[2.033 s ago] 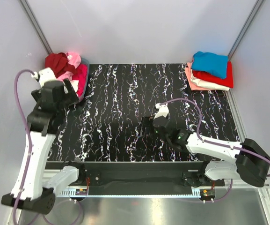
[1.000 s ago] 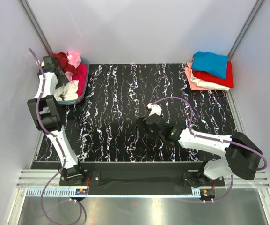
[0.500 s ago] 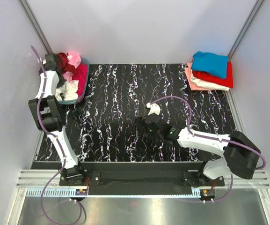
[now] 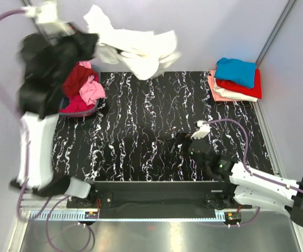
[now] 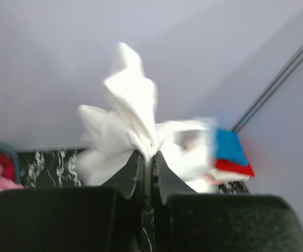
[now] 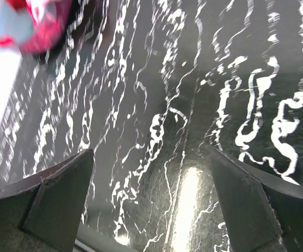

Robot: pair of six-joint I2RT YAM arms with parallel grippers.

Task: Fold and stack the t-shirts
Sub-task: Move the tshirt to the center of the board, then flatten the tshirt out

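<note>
My left gripper (image 4: 90, 42) is raised high at the back left and blurred. It is shut on a white t-shirt (image 4: 138, 50) that hangs crumpled in the air over the mat's far edge. In the left wrist view the fingers (image 5: 133, 170) pinch a bunch of that white t-shirt (image 5: 130, 118). Dark red, pink and magenta t-shirts (image 4: 81, 88) lie heaped in a basket (image 4: 67, 112) at the back left. A folded stack (image 4: 235, 80) with a blue shirt on top sits at the back right. My right gripper (image 4: 176, 142) hovers low and open over the mat, holding nothing, its fingers (image 6: 56, 194) wide apart.
A black mat with white veins (image 4: 156, 110) covers the table. Grey walls close in on the left, back and right, with a metal post (image 4: 274, 31) in each far corner. The basket of shirts (image 6: 28, 23) shows at the top left of the right wrist view.
The left arm has swung up out of the basket, pulling the white t-shirt into the air and toward the middle. The right arm has shifted slightly to the right.
</note>
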